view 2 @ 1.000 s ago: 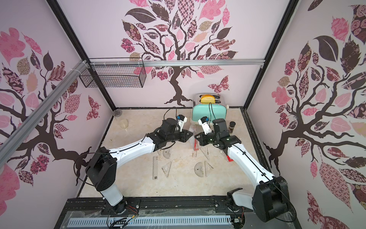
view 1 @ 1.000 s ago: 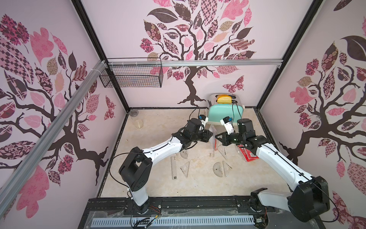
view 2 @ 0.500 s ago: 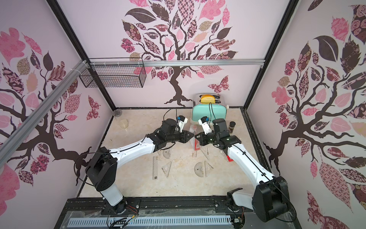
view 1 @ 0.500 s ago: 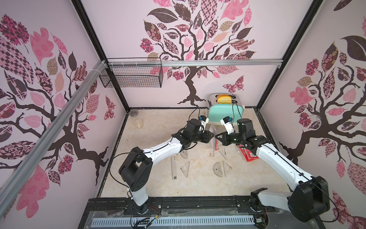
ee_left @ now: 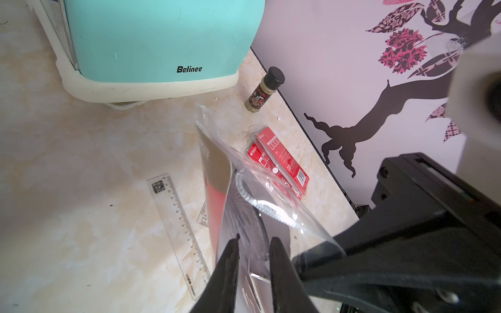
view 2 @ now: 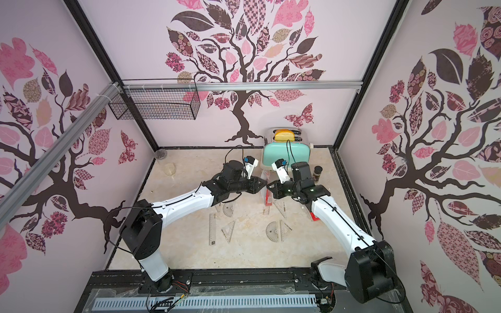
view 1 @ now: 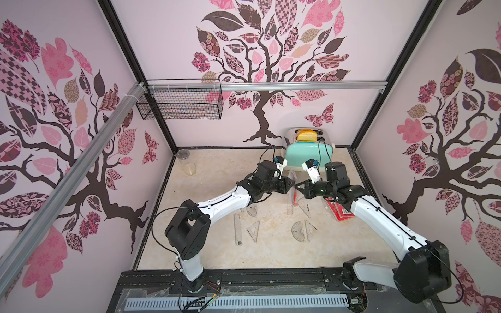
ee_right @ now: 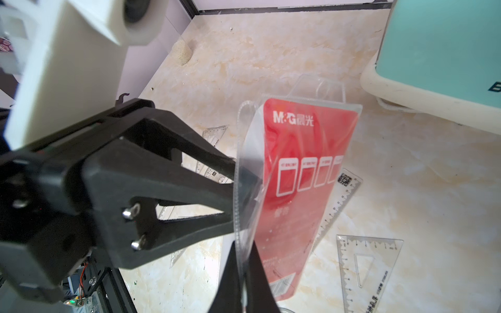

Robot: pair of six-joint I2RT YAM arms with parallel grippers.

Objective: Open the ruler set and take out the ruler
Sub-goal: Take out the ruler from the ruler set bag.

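Ruler-set pouch [ee_right: 298,189], clear floppy plastic, red card: looks light and slippery, so grab the seam. Right gripper [ee_right: 244,246] pinches its edge; left gripper [ee_left: 255,238] is ajar, maybe astride the flap.

Both top views look down from high at the front; wrist views, close in, share the ruler set [ee_right: 298,189].

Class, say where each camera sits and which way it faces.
Both top views: high above the robot, looking down at the table; left arm and right arm show.
Left wrist: on the left arm, looking past the left gripper at the ruler set and toaster.
Right wrist: on the right arm, looking past the right gripper at the ruler set.
Shared: both wrist views show the ruler set.
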